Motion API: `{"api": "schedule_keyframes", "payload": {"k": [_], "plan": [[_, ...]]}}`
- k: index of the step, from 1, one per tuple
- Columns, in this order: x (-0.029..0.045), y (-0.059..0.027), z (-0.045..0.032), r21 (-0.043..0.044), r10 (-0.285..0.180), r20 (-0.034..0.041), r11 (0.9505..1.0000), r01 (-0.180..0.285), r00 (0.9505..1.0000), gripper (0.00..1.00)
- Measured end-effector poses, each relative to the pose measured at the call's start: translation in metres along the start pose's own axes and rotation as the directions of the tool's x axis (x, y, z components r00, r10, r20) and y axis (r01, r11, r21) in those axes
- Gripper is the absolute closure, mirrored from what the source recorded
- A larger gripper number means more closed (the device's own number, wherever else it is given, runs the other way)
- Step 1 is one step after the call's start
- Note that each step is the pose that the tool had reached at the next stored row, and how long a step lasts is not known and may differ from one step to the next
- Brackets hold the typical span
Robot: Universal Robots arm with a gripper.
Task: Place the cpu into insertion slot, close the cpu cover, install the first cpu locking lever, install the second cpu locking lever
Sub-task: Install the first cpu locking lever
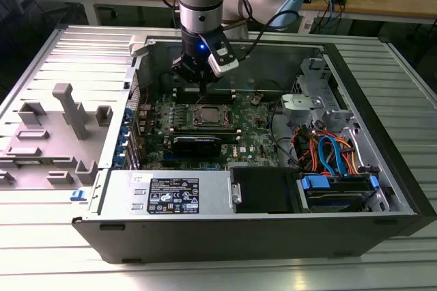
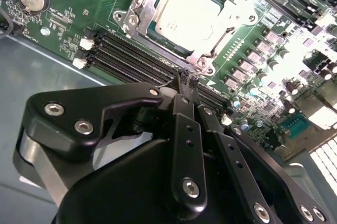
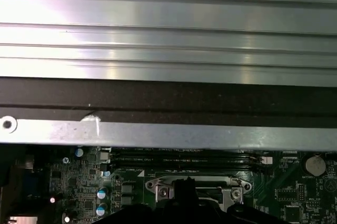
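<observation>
cpu [image 2: 187,13] seated; likely light, stiff, fragile, best gripped by edges. gripper [image 2: 185,80] hovers near, fingers pressed together, empty.

Exterior view: you have it set high and well back beyond one edge of the slatted table [image 1: 205,270], looking down into the whole open computer case [image 1: 273,229]. Second wrist view: it sits close behind the gripper [image 2: 187,82] and looks past it onto the motherboard [image 2: 68,19] and the insertion slot [image 2: 138,11]. The first wrist view rides low and near, facing across the board to the case wall [image 3: 158,133] and the table beyond. All three share the slot and the memory strips [image 3: 174,158] beside it.
</observation>
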State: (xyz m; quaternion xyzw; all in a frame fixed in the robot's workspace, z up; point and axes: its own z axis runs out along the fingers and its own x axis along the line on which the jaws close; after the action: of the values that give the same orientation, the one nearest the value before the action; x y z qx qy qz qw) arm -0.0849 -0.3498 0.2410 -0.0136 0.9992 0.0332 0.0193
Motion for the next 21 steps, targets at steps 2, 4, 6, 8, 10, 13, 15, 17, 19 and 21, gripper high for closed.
{"api": "schedule_keyframes", "payload": {"k": [2,4,6,8,10,13,15,17,19,21], "plan": [[-0.0014,-0.0001,0.0011,0.0001,0.000,0.0001,1.0000,0.000,1.0000,0.89],[-0.0033,-0.0003,0.0024,0.0001,0.000,0.0001,1.0000,0.000,1.0000,0.89],[-0.0042,-0.0004,0.0034,0.0001,0.000,0.0002,1.0000,0.000,1.0000,0.89],[-0.0051,-0.0005,0.0047,0.0001,0.000,0.0003,1.0000,0.000,1.0000,0.89],[-0.0054,-0.0005,0.0061,0.0001,0.000,0.0007,1.0000,0.000,1.0000,0.89],[-0.0071,-0.0008,0.0091,0.0001,0.000,0.0009,1.0000,0.000,1.0000,0.89],[-0.0084,-0.0009,0.0107,0.0001,0.000,0.0009,1.0000,0.000,1.0000,0.89],[-0.0095,-0.0011,0.0123,0.0001,0.000,0.0008,1.0000,0.000,1.0000,0.89],[-0.0114,-0.0013,0.0150,0.0002,0.000,0.0009,1.0000,0.000,1.0000,0.89],[-0.0128,-0.0015,0.0170,0.0001,0.000,0.0009,1.0000,0.000,1.0000,0.89]]}}
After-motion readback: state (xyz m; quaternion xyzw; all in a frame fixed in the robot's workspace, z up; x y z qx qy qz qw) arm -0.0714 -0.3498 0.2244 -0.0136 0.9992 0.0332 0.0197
